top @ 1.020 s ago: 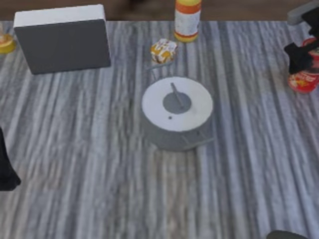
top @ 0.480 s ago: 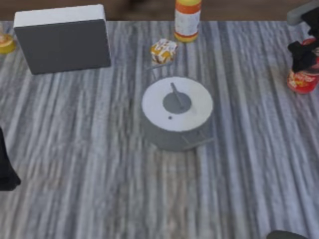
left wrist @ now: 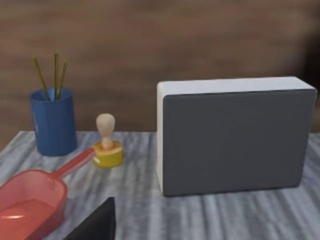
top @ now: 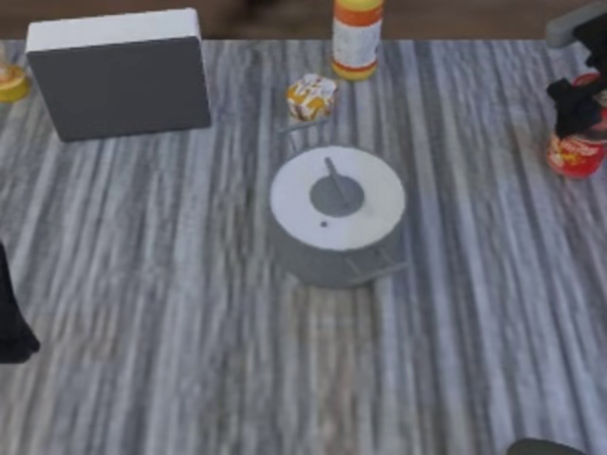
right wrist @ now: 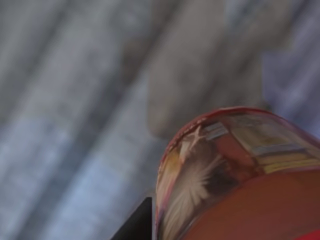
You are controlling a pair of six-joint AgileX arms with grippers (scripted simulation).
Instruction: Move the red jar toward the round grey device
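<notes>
The red jar stands on the table at the far right edge, and it fills only the lower right corner of the right wrist view. My right gripper is down over it and shut on it. One dark fingertip lies flush against the jar's wall; the other finger is hidden. The round grey device, with its white ring top and thin lever, sits at the table's middle, well to the left of the jar. My left gripper is parked at the left edge, open and empty.
A grey box stands at the back left, with a yellow stamp beside it. An orange-capped bottle and a small yellow-white packet lie behind the device. The left wrist view shows a blue cup and a red scoop.
My right gripper has shifted slightly over the red jar and settled on it. The jar stays on the table. The left arm has not moved.
</notes>
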